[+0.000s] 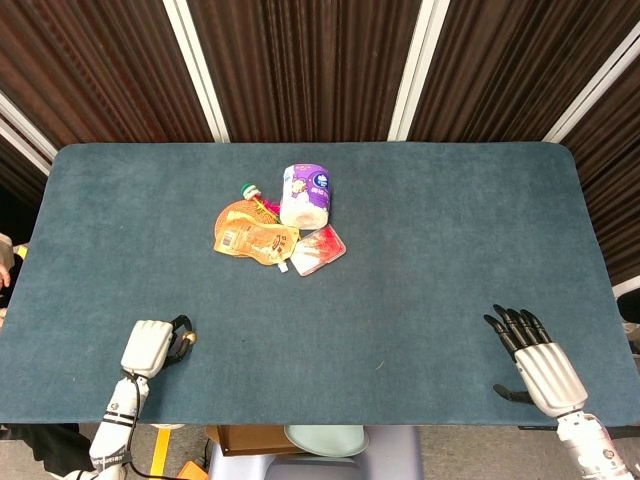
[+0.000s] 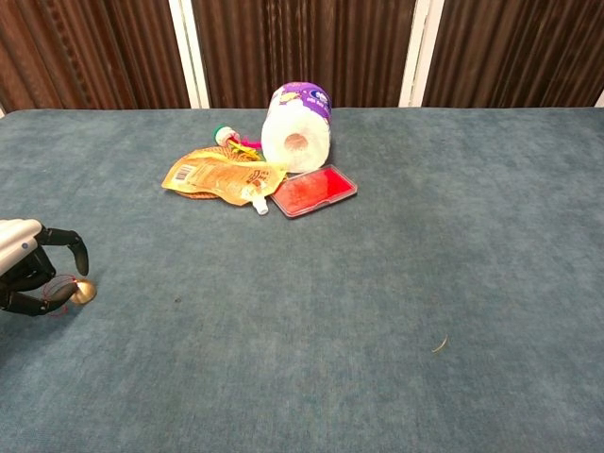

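My left hand (image 1: 148, 347) (image 2: 26, 271) lies near the table's front left edge with its fingers curled. At its fingertips is a small gold bell (image 1: 188, 340) (image 2: 85, 292) on a thin red loop. The bell rests on the cloth and the loop runs under the curled fingers, but the hand does not hold it. My right hand (image 1: 536, 360) lies flat near the front right edge, fingers spread, with nothing in it. It shows only in the head view.
A cluster sits at the table's far middle: a wrapped toilet roll (image 1: 306, 195) (image 2: 296, 127), an orange pouch (image 1: 250, 232) (image 2: 215, 176), a flat red case (image 1: 320, 250) (image 2: 314, 191) and a green-capped item (image 1: 250, 190). The blue-grey table (image 1: 450, 230) has dark slatted walls behind it.
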Controlling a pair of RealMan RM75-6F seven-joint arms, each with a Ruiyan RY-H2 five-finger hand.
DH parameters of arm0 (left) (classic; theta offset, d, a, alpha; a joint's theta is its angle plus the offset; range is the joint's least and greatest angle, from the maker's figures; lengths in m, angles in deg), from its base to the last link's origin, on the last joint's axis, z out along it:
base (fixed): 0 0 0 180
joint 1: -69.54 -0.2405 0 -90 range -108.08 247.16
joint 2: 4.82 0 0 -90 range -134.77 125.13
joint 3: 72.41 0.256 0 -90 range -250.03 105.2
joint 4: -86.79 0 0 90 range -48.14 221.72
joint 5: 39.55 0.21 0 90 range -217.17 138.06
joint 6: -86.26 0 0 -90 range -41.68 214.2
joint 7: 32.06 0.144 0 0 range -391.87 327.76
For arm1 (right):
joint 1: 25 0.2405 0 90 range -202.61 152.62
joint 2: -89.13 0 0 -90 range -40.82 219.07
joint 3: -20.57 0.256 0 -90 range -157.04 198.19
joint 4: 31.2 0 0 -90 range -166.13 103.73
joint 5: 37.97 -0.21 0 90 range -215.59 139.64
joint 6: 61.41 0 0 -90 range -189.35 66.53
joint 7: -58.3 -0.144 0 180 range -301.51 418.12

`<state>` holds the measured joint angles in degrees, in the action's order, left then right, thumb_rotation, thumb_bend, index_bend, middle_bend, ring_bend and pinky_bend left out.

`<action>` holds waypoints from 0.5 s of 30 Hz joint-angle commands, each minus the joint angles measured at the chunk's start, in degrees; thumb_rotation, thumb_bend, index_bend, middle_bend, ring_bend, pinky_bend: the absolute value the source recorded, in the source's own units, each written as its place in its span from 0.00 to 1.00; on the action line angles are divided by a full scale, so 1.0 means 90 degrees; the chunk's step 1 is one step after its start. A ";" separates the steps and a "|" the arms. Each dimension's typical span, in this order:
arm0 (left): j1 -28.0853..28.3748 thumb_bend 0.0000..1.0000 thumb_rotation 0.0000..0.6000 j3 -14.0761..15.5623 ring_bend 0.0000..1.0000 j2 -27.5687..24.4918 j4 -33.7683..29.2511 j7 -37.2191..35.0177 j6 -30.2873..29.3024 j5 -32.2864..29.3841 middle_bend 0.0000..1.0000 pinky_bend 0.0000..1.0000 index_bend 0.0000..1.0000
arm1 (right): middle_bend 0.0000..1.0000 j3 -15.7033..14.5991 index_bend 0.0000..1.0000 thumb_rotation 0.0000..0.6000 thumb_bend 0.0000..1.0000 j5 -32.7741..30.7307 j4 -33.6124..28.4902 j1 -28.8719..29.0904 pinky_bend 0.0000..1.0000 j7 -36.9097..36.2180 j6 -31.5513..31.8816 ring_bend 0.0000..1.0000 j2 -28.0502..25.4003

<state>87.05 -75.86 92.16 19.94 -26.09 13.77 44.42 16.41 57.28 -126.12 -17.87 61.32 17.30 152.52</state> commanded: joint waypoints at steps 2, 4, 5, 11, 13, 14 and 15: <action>0.0004 0.41 1.00 0.0009 1.00 -0.0021 -0.0018 0.0007 -0.0006 -0.0015 1.00 1.00 0.50 | 0.00 0.0001 0.00 1.00 0.18 -0.0002 0.0003 0.0000 0.00 0.0001 0.0003 0.00 0.0002; 0.0001 0.42 1.00 0.0023 1.00 -0.0035 -0.0038 0.0006 -0.0005 -0.0024 1.00 1.00 0.50 | 0.00 0.0001 0.00 1.00 0.18 0.0001 0.0002 0.0000 0.00 0.0001 0.0006 0.00 0.0003; 0.0001 0.42 1.00 0.0027 1.00 -0.0038 -0.0044 0.0011 -0.0005 -0.0029 1.00 1.00 0.51 | 0.00 0.0001 0.00 1.00 0.18 0.0001 0.0001 0.0001 0.00 0.0003 0.0006 0.00 0.0004; 0.0013 0.42 1.00 0.0026 1.00 -0.0037 -0.0050 0.0027 -0.0036 -0.0039 1.00 1.00 0.52 | 0.00 -0.0002 0.00 1.00 0.18 0.0004 0.0001 0.0001 0.00 0.0006 0.0007 0.00 0.0006; 0.0016 0.42 1.00 0.0025 1.00 -0.0037 -0.0049 0.0021 -0.0027 -0.0055 1.00 1.00 0.52 | 0.00 -0.0004 0.00 1.00 0.18 0.0004 0.0002 0.0001 0.00 0.0007 0.0006 0.00 0.0006; 0.0026 0.42 1.00 0.0015 1.00 -0.0035 -0.0047 0.0025 -0.0019 -0.0068 1.00 1.00 0.53 | 0.00 -0.0004 0.00 1.00 0.18 0.0004 0.0002 0.0000 0.00 0.0007 0.0007 0.00 0.0006; 0.0026 0.42 1.00 0.0017 1.00 -0.0038 -0.0044 0.0021 -0.0019 -0.0071 1.00 1.00 0.53 | 0.00 -0.0004 0.00 1.00 0.18 0.0005 0.0003 -0.0001 0.00 0.0007 0.0009 0.00 0.0006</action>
<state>87.27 -75.70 91.83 19.53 -25.88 13.59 43.81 16.38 57.32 -126.09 -17.87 61.39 17.39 152.58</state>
